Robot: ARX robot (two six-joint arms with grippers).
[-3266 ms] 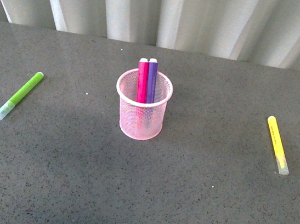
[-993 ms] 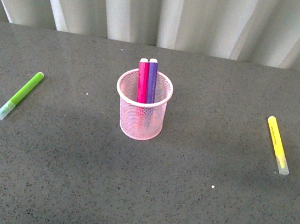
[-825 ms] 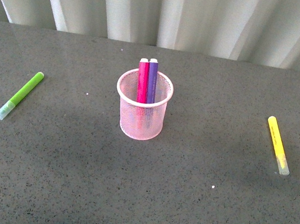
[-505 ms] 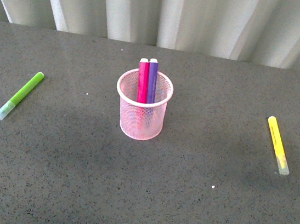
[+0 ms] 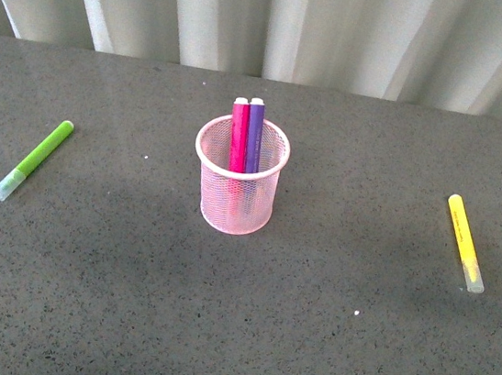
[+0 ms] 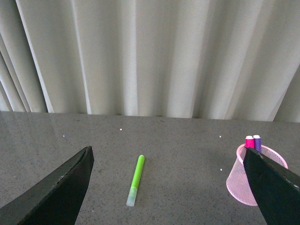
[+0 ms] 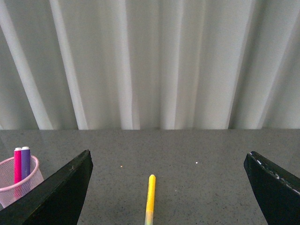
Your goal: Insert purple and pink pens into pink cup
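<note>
**A:** What do we register as changed over the last few seconds?

**B:** Nothing on the counter. The pink cup (image 5: pixel 237 186) stands upright at the same spot as before, mid-counter and nearer the far edge. The pink pen (image 5: pixel 237 135) and the purple pen (image 5: pixel 254 135) stand in it side by side, touching, tips above the rim, exactly as they stood earlier.

**A:** Status of the other markers?

**B:** The green marker (image 5: pixel 33 159) lies flat toward the left edge of the counter (image 5: pixel 232 333), the yellow marker (image 5: pixel 465 242) toward the right edge. Both are well apart from the cup and unmoved.

**A:** Hand states?

**B:** Neither arm appears in the front view. In the left wrist view, the left hand (image 6: pixel 168 187) shows its fingers spread wide, released, with only the counter and the green marker between them. In the right wrist view, the right hand (image 7: pixel 168 187) is likewise released and empty.

**A:** Consequence for the task?

**B:** We judge it complete: both required pens sit in the cup, both hands are free, and the static scene suggests no further insertion is pending.
</note>
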